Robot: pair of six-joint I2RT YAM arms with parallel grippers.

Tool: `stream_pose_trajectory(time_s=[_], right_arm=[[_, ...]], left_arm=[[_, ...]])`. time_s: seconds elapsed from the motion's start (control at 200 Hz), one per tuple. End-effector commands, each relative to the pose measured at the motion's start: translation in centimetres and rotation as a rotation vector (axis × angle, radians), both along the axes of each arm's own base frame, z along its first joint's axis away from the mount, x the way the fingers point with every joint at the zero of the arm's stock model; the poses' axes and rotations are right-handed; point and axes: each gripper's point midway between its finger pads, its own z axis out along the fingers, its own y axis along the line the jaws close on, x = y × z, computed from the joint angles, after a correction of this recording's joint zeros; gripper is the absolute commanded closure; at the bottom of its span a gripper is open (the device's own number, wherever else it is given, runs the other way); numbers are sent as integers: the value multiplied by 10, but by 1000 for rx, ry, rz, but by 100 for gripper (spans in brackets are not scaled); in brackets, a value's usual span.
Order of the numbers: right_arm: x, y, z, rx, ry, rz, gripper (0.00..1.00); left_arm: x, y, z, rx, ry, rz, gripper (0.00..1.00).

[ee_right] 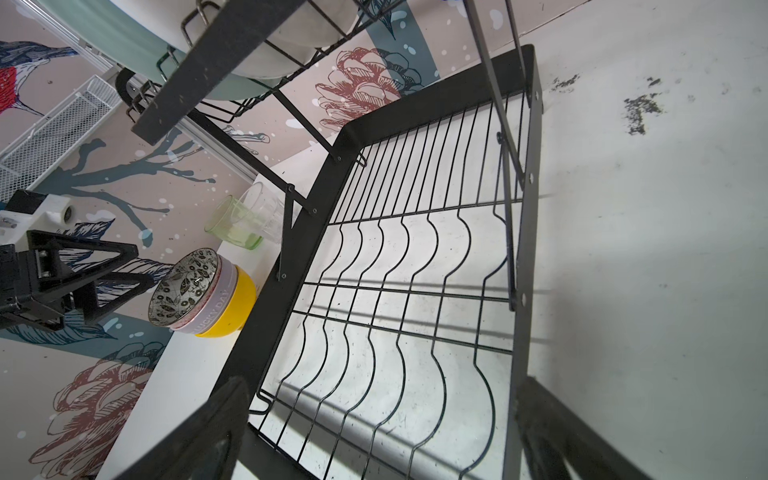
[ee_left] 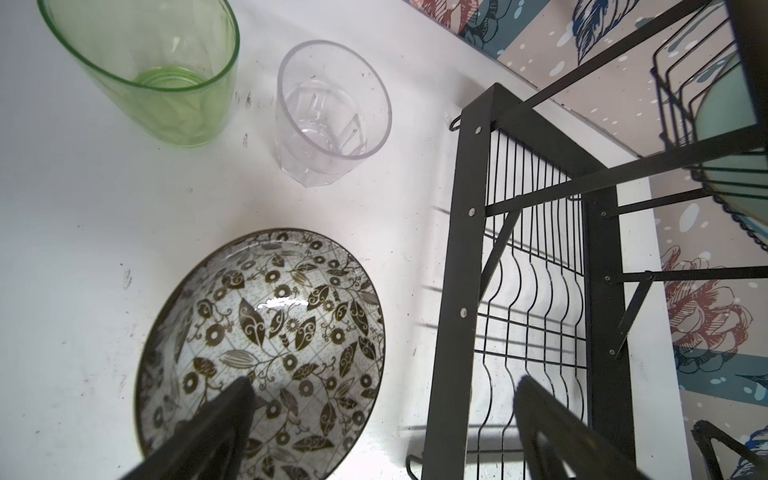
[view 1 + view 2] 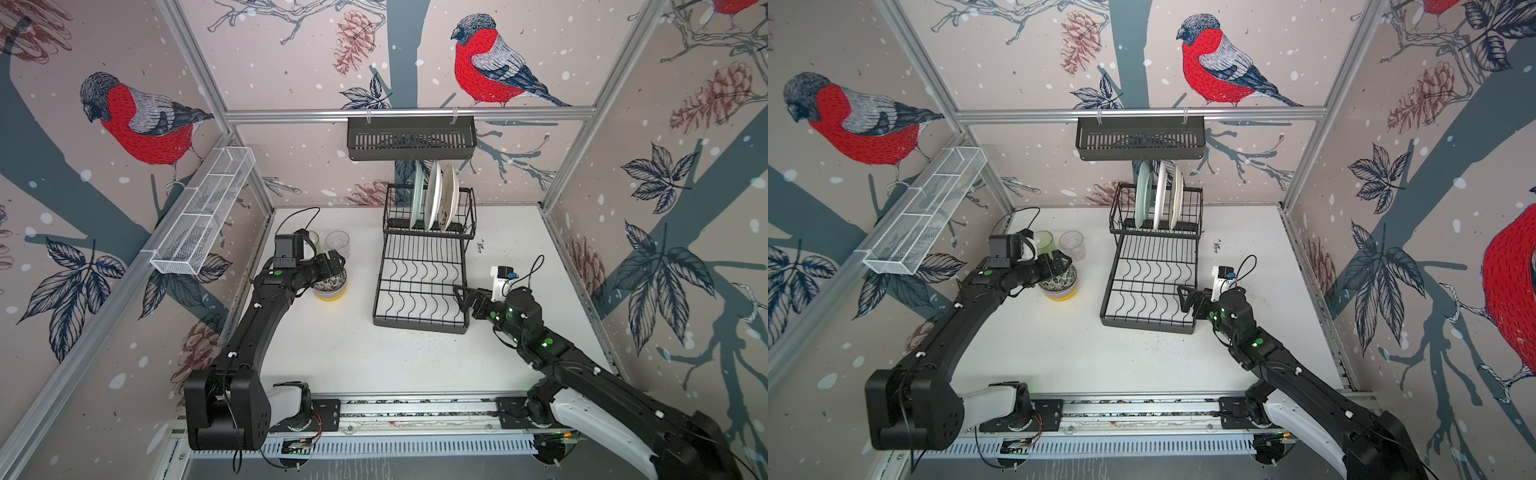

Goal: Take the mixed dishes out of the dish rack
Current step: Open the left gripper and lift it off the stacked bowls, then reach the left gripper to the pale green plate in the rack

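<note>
Lower tier of the dish rack [image 3: 419, 286] bare, my spread right end effector [image 3: 464, 298] should rise toward the cream plate [image 3: 451, 195]; my left end effector [image 2: 382, 428], spread, hovers over the stacked bowls [image 3: 329, 286].

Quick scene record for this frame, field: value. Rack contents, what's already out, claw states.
rack upper tier: three plates standing on edge in the slots of the dish rack
rack lower tray: no dishes on it
bowls: stack of three bowls on the table, left of the rack; patterned one on top, yellow at the bottom
glasses: green glass and clear glass upright behind the stack
left claw: open, over the bowl stack
right claw: open, at the lower tray's right edge
</note>
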Motion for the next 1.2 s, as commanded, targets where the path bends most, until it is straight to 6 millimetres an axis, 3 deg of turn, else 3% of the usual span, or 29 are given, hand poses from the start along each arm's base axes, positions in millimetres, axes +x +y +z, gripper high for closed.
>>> stream_pose_trajectory(time_s=[0.0,0.21,0.405,0.44,0.455,0.555,1.011,1.116,1.196], right_arm=[[5,1,13,30,-25,-15,0],[4,2,18,82,-9,-23,0],[4,-3,17,68,29,-52,0],[4,-3,17,68,33,-52,0],[4,-3,17,69,34,-53,0],[2,-2,19,86,25,-47,0],[2,-3,21,88,10,-51,0],[1,-3,22,88,10,-47,0],[1,-3,25,92,3,-46,0]], left_arm=[[7,-12,14,-35,-71,-44,3],[1,-46,29,-29,-132,-121,5],[-2,-73,71,-32,-246,-135,3],[-5,-80,71,-18,-248,-140,3],[-3,-83,84,-16,-276,-139,3],[-6,-108,106,21,-349,-163,3],[-10,-172,175,45,-698,-280,3],[-2,-176,183,39,-745,-265,9],[1,-181,190,32,-790,-274,22]])
